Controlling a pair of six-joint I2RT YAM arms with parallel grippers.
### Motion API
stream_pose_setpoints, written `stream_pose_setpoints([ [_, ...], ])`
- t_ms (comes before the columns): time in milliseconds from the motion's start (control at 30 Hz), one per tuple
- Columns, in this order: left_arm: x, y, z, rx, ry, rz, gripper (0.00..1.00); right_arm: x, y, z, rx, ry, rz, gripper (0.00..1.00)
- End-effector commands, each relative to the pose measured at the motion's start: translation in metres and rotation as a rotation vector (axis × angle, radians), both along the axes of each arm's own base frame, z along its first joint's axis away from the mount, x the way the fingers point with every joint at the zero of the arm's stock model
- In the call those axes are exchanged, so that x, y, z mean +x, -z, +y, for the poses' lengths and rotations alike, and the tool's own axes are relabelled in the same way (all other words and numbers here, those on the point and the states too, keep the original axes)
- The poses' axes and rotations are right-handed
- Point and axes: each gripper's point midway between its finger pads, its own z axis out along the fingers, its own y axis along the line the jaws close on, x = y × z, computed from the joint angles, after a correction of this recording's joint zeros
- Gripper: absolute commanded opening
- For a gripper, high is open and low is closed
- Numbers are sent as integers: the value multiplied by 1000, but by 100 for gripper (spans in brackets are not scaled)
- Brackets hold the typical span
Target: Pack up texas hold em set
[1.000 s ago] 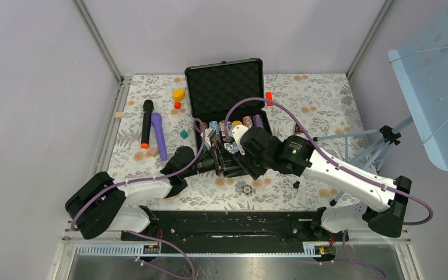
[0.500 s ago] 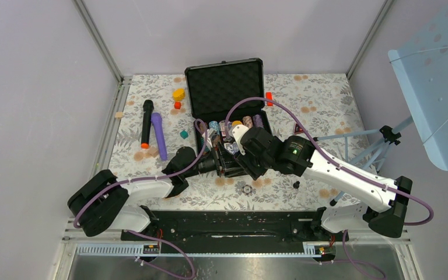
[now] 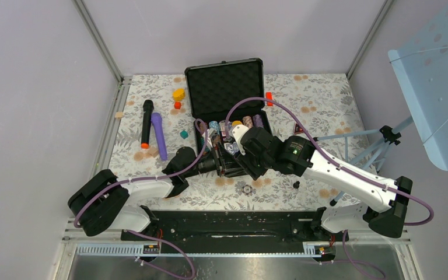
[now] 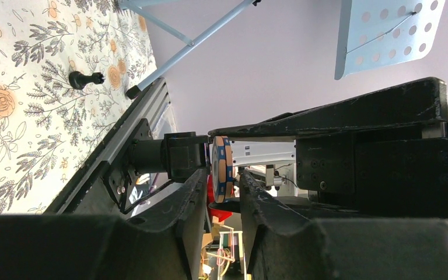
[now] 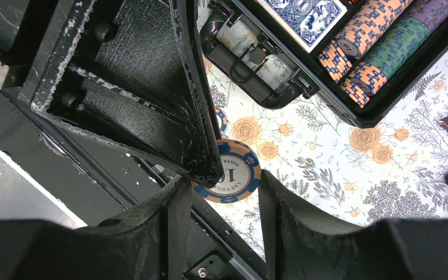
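Toward the left edge of the floral-clothed worktop, a black cylinder with an orange near end and a purple cylinder lie side by side, running far to near. Right of them sit a small yellow block, a small red block and a small teal block, each apart from the others.

The left gripper reaches in from the near-left corner. Its fingers stand close on either face of a blue-and-tan striped poker chip, seen edge-on in the left wrist view. I cannot tell whether they press it. The chip hangs above the cloth, just off the handle side of the black rectangular hard case. That case lies open at the middle of the far edge, with its egg-crate foam lid on the far side. In its base, rows of multicoloured striped poker chips lie beside a blue-patterned card deck.

The right gripper, jaws about halfway apart, has the same chip by its rim, one finger on each side. An orange-red block sits just right of the lid. Toward the near edge lie a small dark round piece, too small to make out, and a black peg. A light blue perforated stand rises past the right edge.
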Motion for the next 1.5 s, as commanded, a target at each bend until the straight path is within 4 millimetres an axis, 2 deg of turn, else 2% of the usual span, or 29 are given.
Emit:
stream_pose_setpoints([
  [0, -1, -26, -5, -75, 18, -66, 26, 3, -26, 10, 90, -6, -47, 0],
  [333, -3, -25, -6, -80, 21, -64, 16, 3, -26, 9, 93, -1, -50, 0],
  [400, -3, -26, -6, -83, 21, -65, 11, 3, -26, 9, 93, 1, -51, 0],
  [467, -4, -26, -6, -84, 21, -65, 2, 3, -26, 9, 93, 2, -51, 0],
  [567, -4, -26, -6, -88, 23, -67, 0, 3, -27, 10, 104, 4, -51, 0],
  [633, -4, -28, -6, -94, 23, -76, 0, 2, -30, 10, 119, 11, -51, 10],
  [733, -5, -31, -5, -106, 25, -98, 0, 0, -36, 12, 160, 21, -47, 42],
  [833, -6, -33, -4, -107, 26, -126, 0, -2, -50, 14, 238, 43, -55, 64],
  [900, -6, -35, -4, -106, 24, -148, 0, -3, -63, 12, 305, 74, -65, 70],
  [1067, -8, -41, 3, -82, -3, -230, 0, -3, -96, -2, 510, 228, -96, 72],
  [1200, -9, -51, 8, -53, -22, -314, 0, -6, -108, -15, 653, 335, -62, 72],
  [1300, -11, -60, 13, -44, -38, -364, 0, -13, -112, -15, 773, 363, 21, 70],
  [1467, -20, -73, 19, -71, -28, -415, 0, -35, -127, 0, 976, 256, 164, 66],
])
